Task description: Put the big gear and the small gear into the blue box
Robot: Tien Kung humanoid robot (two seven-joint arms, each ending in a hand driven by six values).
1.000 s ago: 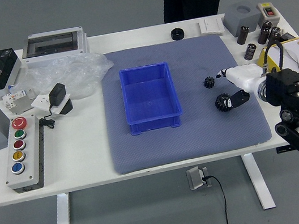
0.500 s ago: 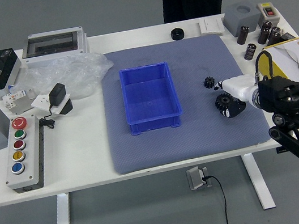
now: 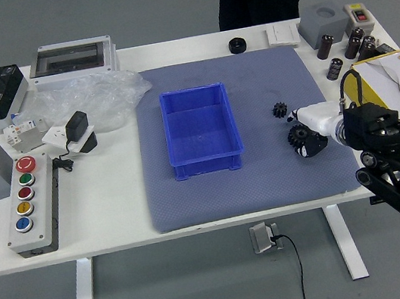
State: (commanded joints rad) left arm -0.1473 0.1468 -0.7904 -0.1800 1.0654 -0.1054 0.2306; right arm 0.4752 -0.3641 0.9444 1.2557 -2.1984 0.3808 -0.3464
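If the spread right hand [image 3: 322,118] closes off-centre, the big gear [image 3: 299,135] could skid away, I'd guess.

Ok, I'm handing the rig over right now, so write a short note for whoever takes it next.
Right robot hand: at the big gear; whether it has a grip is unclear.
Left robot hand: not in view.
Small gear: on the mat, just beyond the big gear.
Blue box: on the mat, left of both gears.
Done: neither gear is boxed.
Left to do: both gears into the box.
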